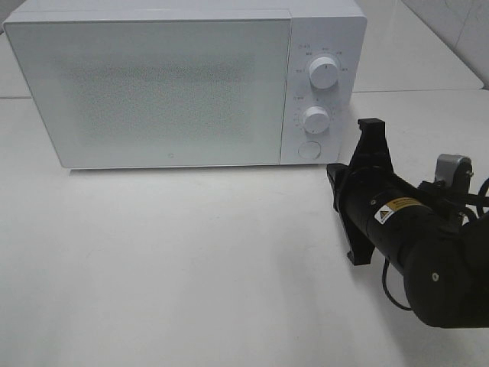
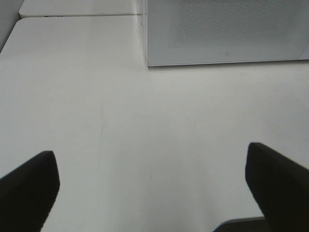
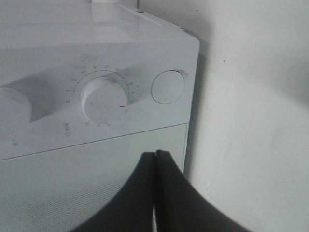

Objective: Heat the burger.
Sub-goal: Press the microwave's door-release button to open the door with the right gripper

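Observation:
The burger is out of view in every frame. A white microwave (image 1: 153, 84) stands at the back of the table with its door closed. My right gripper (image 3: 156, 153) is shut with nothing between its fingers. It hovers just in front of the microwave's (image 3: 96, 34) control panel, below the lower dial (image 3: 104, 99) and the round button (image 3: 168, 87). In the exterior view the right gripper (image 1: 333, 174) sits low beside the microwave's front right corner. My left gripper (image 2: 149, 152) is open over bare table, well short of the microwave (image 2: 222, 29).
The control panel carries an upper dial (image 1: 324, 73), a lower dial (image 1: 315, 119) and a round button (image 1: 309, 149). The white table (image 1: 191, 267) stretches out in front of the microwave. A seam to a second table (image 2: 77, 14) runs at the back.

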You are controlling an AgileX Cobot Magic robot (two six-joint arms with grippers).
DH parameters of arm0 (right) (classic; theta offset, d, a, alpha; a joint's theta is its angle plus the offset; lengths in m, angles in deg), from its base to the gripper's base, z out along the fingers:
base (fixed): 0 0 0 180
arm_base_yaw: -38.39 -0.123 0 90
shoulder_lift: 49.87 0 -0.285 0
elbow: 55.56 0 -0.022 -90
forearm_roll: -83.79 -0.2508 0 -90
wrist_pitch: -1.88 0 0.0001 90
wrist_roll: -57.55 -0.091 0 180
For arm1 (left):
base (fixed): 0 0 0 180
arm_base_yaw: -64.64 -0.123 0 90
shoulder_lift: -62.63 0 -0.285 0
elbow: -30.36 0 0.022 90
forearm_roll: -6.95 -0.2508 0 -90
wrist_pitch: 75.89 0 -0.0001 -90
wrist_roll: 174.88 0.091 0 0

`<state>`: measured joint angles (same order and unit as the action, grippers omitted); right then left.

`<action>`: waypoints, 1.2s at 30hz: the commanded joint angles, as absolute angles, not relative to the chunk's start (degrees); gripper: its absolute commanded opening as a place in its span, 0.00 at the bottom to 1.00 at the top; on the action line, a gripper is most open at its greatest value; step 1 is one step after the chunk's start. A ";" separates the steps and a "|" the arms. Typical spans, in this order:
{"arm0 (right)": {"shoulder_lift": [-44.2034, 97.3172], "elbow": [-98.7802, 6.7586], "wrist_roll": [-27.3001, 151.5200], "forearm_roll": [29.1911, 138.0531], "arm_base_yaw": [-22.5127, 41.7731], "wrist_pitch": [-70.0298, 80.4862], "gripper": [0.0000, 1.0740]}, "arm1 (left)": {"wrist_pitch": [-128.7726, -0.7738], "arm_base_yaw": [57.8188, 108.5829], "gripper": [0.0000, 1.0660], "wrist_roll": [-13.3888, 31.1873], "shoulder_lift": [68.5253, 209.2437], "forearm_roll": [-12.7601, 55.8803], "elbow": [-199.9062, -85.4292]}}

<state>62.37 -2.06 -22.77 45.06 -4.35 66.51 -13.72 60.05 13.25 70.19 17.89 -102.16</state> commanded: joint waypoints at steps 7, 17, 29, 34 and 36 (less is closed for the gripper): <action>65.06 -6.82 -22.03 44.20 -4.35 63.13 0.00 | -14.30 60.40 0.94 12.97 69.67 17.84 -102.04; 70.96 -13.01 -20.83 45.58 0.58 60.03 0.00 | -14.30 60.40 0.94 12.97 69.67 17.84 -102.04; 73.48 -20.23 -16.64 47.30 5.39 54.65 0.00 | -14.30 60.40 0.94 12.97 69.67 17.84 -102.04; 75.32 -22.29 -16.30 47.70 5.68 54.36 0.00 | -14.30 60.40 0.94 12.97 69.67 17.78 -102.04; 76.81 -23.55 -16.47 47.75 5.68 54.42 0.00 | -14.30 60.40 0.94 12.97 69.67 17.78 -102.04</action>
<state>75.89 -22.18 -17.22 46.84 5.50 54.76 -13.72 60.05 13.25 70.19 17.49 -102.16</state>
